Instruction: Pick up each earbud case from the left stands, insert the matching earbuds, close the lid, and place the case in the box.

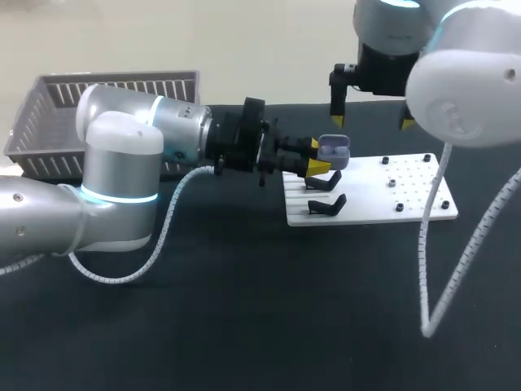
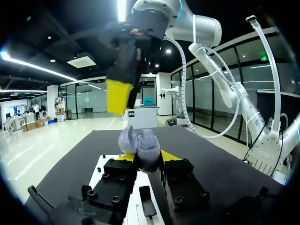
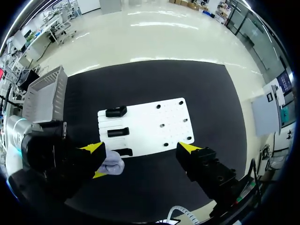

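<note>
Nearest, the left arm stretches across the black counter [image 1: 244, 309], and the left gripper [image 1: 317, 156] is clamped on a pale lavender earbud case [image 1: 334, 147] with its lid hinged open. The case sits at the far left corner of a flat white board [image 1: 407, 191], beyond two black stands [image 1: 326, 192] on the board's left side. The right gripper [image 1: 370, 122] hangs above the board's far edge, fingers wide apart. A grey slatted plastic basket [image 1: 49, 122] stands far left.

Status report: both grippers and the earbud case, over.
Left gripper shut on earbud case, lid open, at the white board's edge. Right gripper open, empty, hovering above. No obstruction seen.
</note>
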